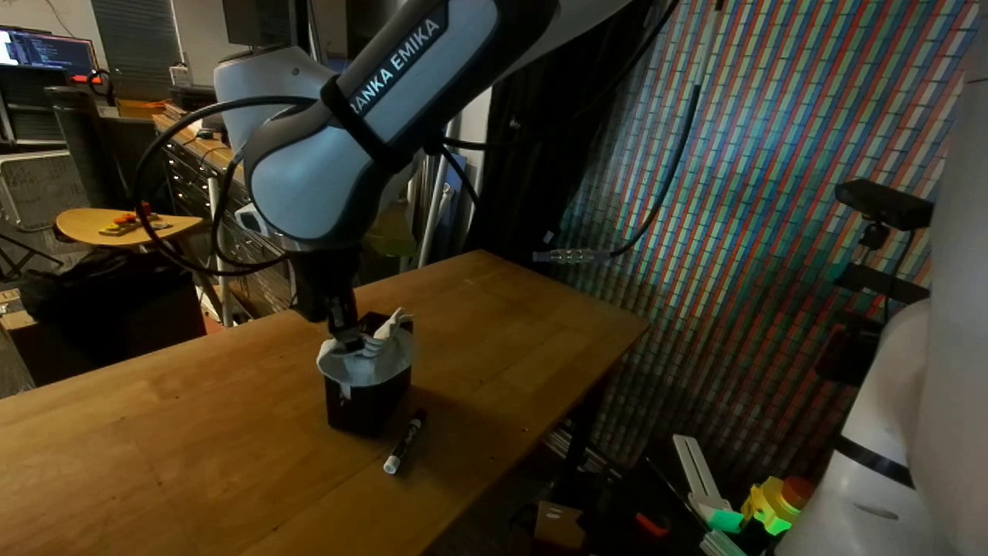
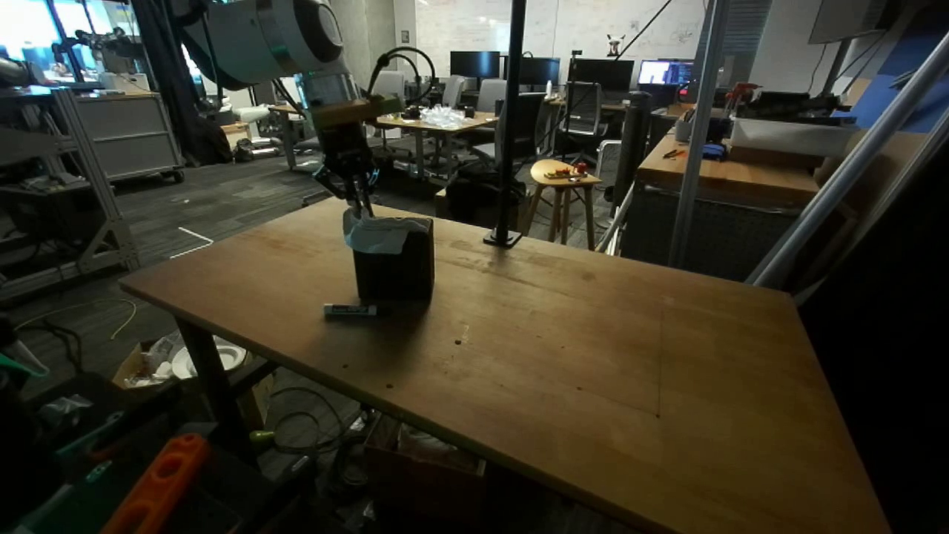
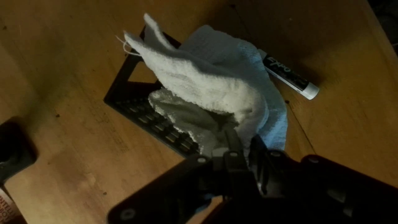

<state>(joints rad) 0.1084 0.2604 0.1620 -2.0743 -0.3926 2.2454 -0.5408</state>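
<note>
A black box (image 1: 361, 408) with slotted walls stands on the wooden table; it also shows in an exterior view (image 2: 397, 276) and the wrist view (image 3: 143, 119). A white cloth (image 3: 202, 81) lies bunched in its opening and drapes over the rim, seen in both exterior views (image 1: 370, 367) (image 2: 379, 236). My gripper (image 3: 244, 138) points down at the box's rim, its fingers close together with cloth between them. It also shows in both exterior views (image 1: 347, 338) (image 2: 361, 208). The fingertips are partly hidden in the cloth. A white-and-black Expo marker (image 3: 289, 74) lies beside the box (image 1: 405, 442) (image 2: 351, 310).
The wooden table (image 2: 593, 334) has a black upright post (image 2: 511, 133) at one edge. A small stool (image 2: 563, 174) stands beyond it. A loose cable (image 1: 143, 185) loops beside the arm. A dark object (image 3: 14, 149) shows at the wrist view's left edge.
</note>
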